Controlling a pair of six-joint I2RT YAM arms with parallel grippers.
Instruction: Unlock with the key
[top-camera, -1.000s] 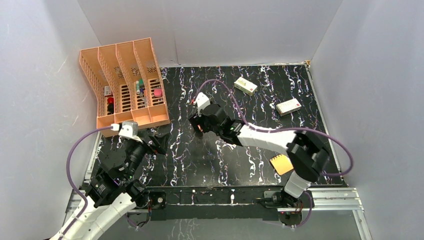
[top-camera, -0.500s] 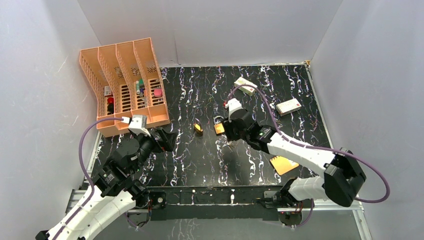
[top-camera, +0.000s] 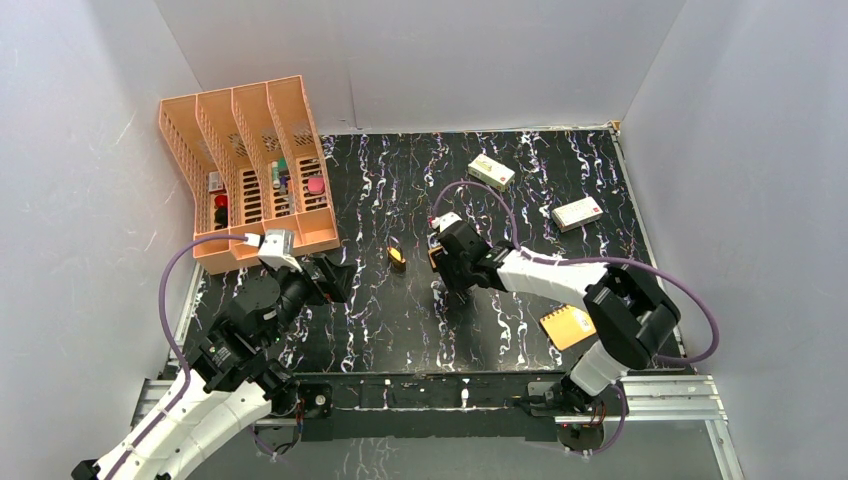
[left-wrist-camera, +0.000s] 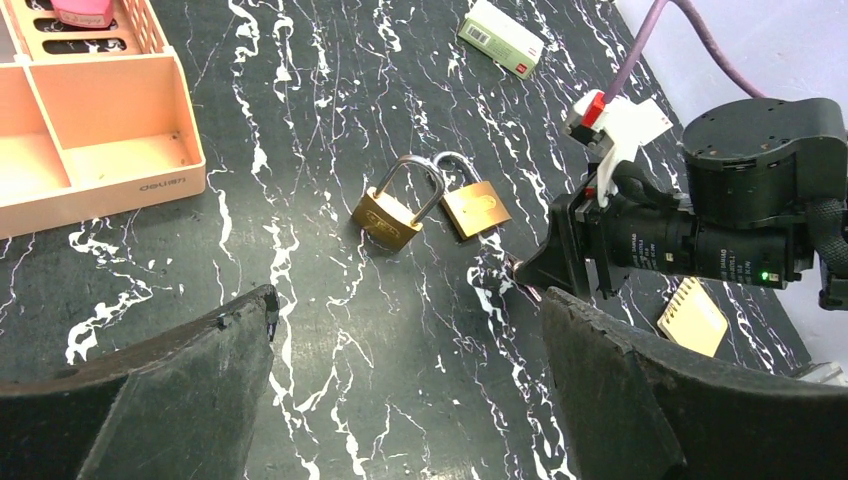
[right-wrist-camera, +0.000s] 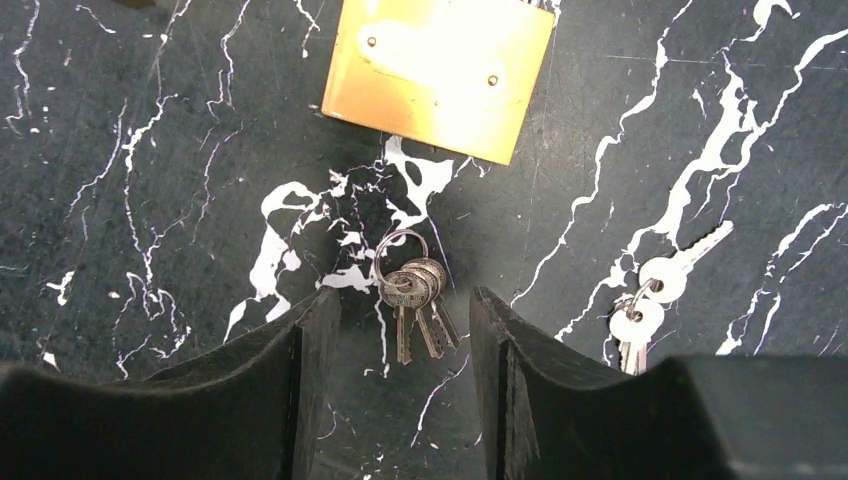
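Your right gripper (right-wrist-camera: 402, 312): jaws apart, straddling the key (right-wrist-camera: 410, 295), seemingly not touching it | brass padlock (right-wrist-camera: 437, 75) just beyond | your left gripper (left-wrist-camera: 410, 312): wide open

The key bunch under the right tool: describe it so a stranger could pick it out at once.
On the black table, find the brass padlock nearest the right tool. The key bunch lies beside it, between the tool's fingers. Its duller keys lie together, unlike the shinier splayed bunch nearby.

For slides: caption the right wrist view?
Open right fingers flank the key bunch on the marbled table; brass padlock beyond, second keys alongside.
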